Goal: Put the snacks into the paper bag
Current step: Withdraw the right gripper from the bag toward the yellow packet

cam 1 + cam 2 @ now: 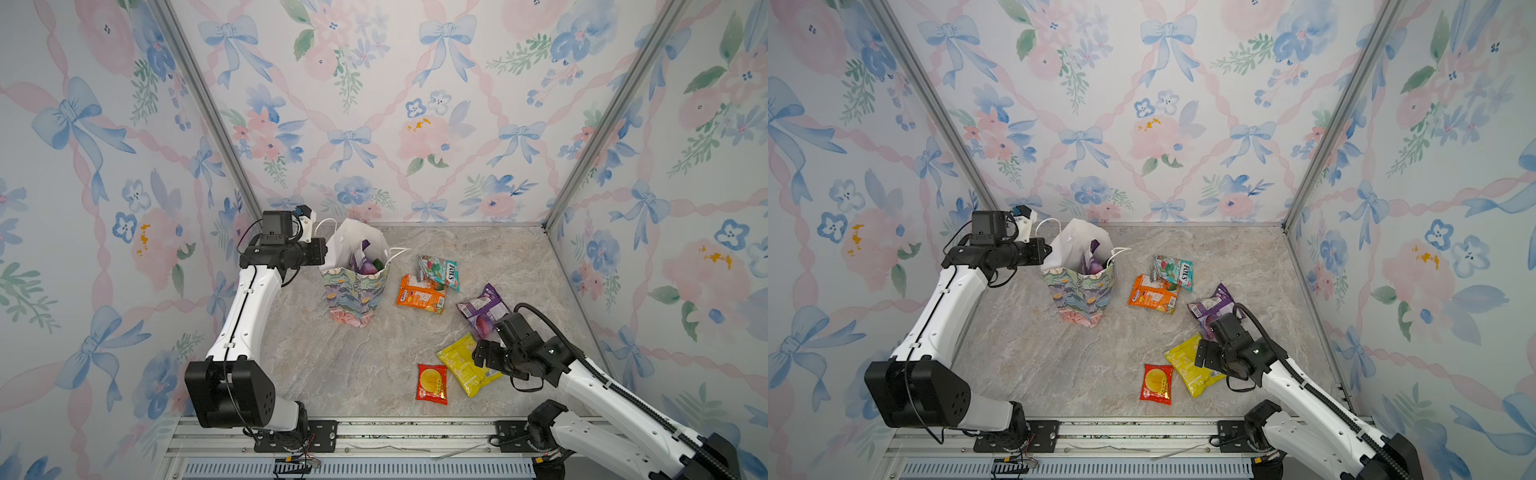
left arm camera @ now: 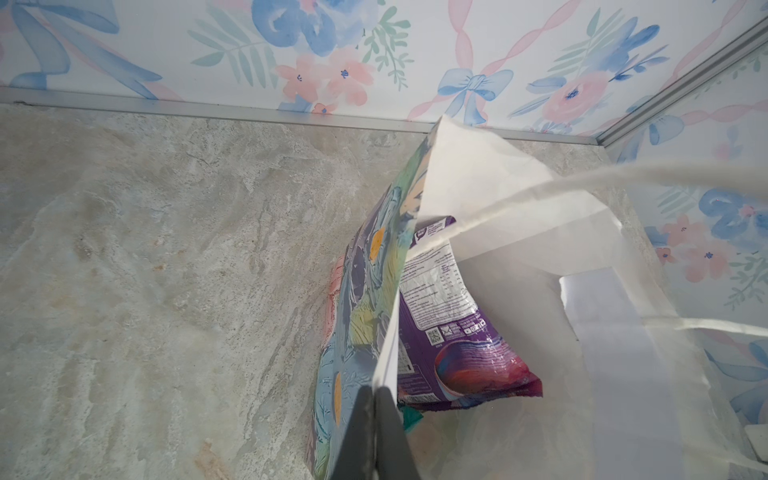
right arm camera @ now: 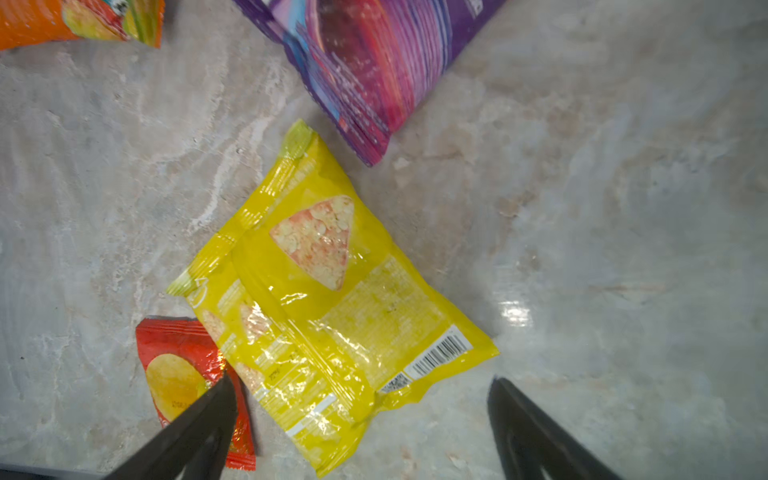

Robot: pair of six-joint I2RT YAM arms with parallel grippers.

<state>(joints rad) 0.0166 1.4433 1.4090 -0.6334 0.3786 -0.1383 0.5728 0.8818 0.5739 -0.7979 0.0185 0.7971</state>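
The flowered paper bag (image 1: 353, 295) stands upright at the back left, mouth open. My left gripper (image 2: 375, 390) is shut on its near rim, with the bag wall (image 2: 386, 332) between the fingers. Inside lie a purple packet (image 2: 457, 332) and a bit of teal. On the marble lie a teal FOX'S packet (image 1: 440, 270), an orange one (image 1: 419, 295), a purple one (image 1: 482, 309), a yellow one (image 1: 465, 365) and a small red one (image 1: 432, 383). My right gripper (image 3: 361, 380) hangs open just above the yellow packet's (image 3: 332, 291) barcode end, holding nothing.
Floral walls close in the marble tabletop (image 1: 332, 365) at the back and both sides. An aluminium rail (image 1: 374, 432) with both arm bases runs along the front edge. One white cord handle (image 1: 399, 250) hangs out towards the teal packet.
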